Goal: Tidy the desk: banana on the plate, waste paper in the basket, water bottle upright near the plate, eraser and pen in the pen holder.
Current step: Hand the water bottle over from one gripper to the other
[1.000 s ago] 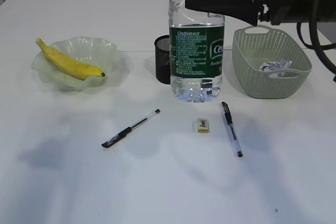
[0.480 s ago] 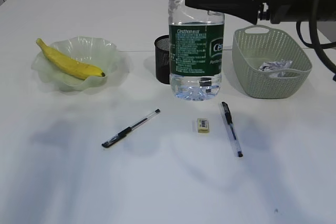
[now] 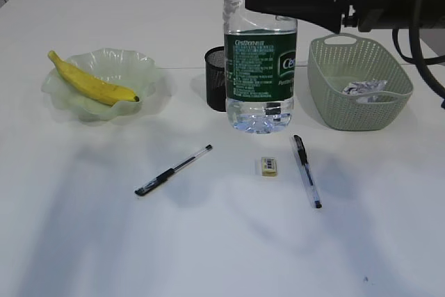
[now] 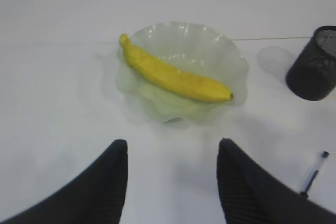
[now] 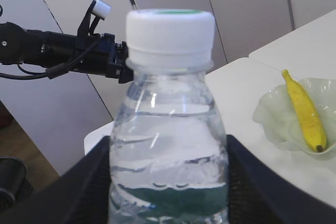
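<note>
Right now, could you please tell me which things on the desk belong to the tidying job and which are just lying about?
Part of the job:
banana on the plate
water bottle, upright
two pens
eraser
pen holder
basket with waste paper

Just lying about:
nothing visible; everything on the table has a role.

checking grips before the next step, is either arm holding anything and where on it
The right gripper has its fingers around the water bottle, at its upper body below the cap. The left gripper holds nothing.
</note>
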You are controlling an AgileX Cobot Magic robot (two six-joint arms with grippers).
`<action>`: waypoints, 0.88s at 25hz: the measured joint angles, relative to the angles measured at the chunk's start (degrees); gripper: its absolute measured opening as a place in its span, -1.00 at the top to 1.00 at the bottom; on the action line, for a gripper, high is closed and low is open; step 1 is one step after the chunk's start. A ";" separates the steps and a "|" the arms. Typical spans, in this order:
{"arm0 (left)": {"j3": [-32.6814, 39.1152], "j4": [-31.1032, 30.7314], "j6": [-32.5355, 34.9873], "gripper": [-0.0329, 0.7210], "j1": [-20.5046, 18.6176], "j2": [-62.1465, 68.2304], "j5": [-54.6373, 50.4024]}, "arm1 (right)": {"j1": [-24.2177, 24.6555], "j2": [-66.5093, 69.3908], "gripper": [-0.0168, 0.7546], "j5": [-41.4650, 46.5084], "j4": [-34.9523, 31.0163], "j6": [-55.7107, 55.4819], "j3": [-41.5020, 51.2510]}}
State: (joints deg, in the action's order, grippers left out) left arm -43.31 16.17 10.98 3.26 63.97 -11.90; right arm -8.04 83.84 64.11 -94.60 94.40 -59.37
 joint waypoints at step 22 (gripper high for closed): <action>7.85 7.07 2.53 -0.10 16.01 10.51 28.13 | 0.00 0.00 -0.16 -1.12 0.10 0.55 0.00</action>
State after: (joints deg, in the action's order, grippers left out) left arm -35.45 23.24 13.52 19.27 74.48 16.23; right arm -8.04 83.84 62.98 -94.50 94.95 -59.37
